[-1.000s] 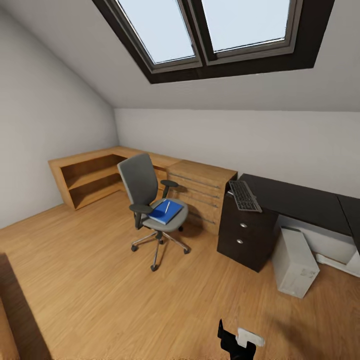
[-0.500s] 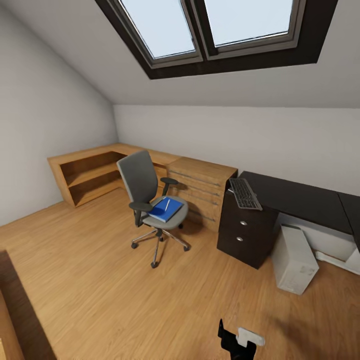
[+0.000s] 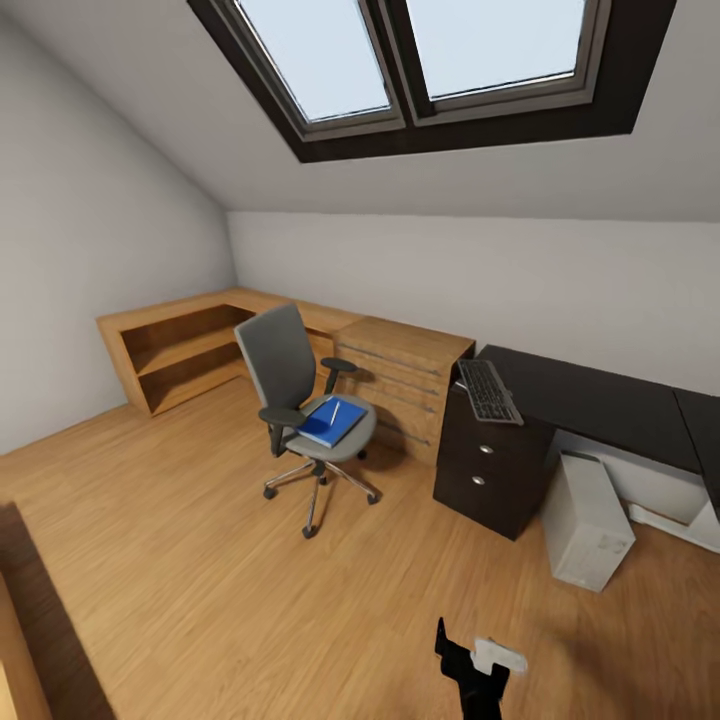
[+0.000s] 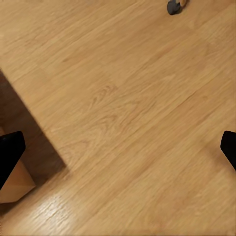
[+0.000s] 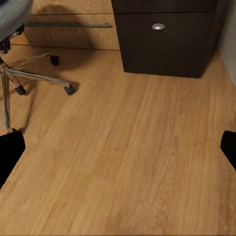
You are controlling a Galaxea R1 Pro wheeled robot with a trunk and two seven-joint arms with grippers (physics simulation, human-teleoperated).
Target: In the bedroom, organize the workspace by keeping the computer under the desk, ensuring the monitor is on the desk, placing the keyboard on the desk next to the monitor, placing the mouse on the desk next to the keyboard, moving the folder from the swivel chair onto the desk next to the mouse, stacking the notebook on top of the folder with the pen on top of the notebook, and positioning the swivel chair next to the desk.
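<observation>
Head view showed the blue folder [image 3: 331, 421] flat on the swivel chair [image 3: 300, 400] seat, a white pen [image 3: 335, 412] on top, its long axis running away toward the drawer chest [image 3: 405, 385]. It lay ahead and left of the right pincer [image 3: 478, 660], well apart; which arm was nearer I could not tell. Both pincers' fingertips stood wide over bare floor in the wrist views. The keyboard [image 3: 489, 390] overhung the counter [image 3: 600, 400] end. Compared with a second earlier, the view had shifted slightly; the things had not.
</observation>
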